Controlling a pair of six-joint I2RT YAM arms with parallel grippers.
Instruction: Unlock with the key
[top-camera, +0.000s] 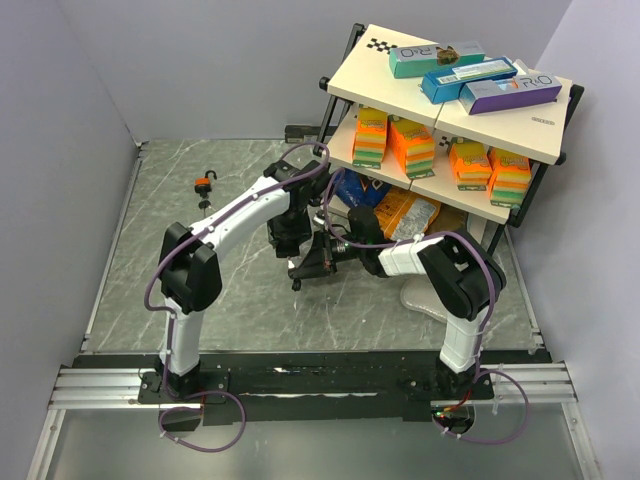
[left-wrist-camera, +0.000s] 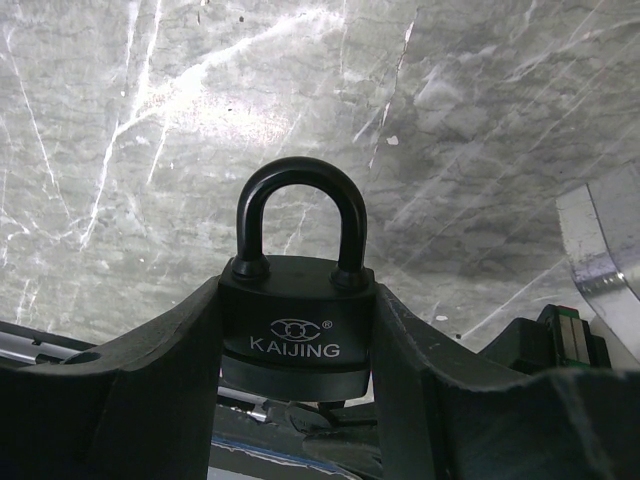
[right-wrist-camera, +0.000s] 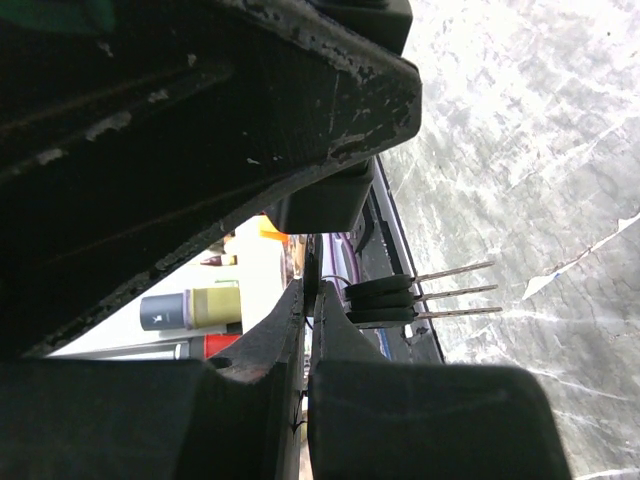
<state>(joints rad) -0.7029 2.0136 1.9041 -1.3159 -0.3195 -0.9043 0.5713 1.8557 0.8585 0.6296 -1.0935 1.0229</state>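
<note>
Half-open, the left end effector clamps the black KAIJING padlock by its body, its closed shackle pointing out past the fingertips over the grey marble tabletop. Close by, the right end effector is pinched fully together on a bunch of black-headed silver keys.

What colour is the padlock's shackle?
Black shackle; clearest in the left wrist view.

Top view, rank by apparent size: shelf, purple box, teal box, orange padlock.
1. shelf
2. purple box and teal box, too alike to split
3. orange padlock, smallest, though lower and farther from the camera
</note>
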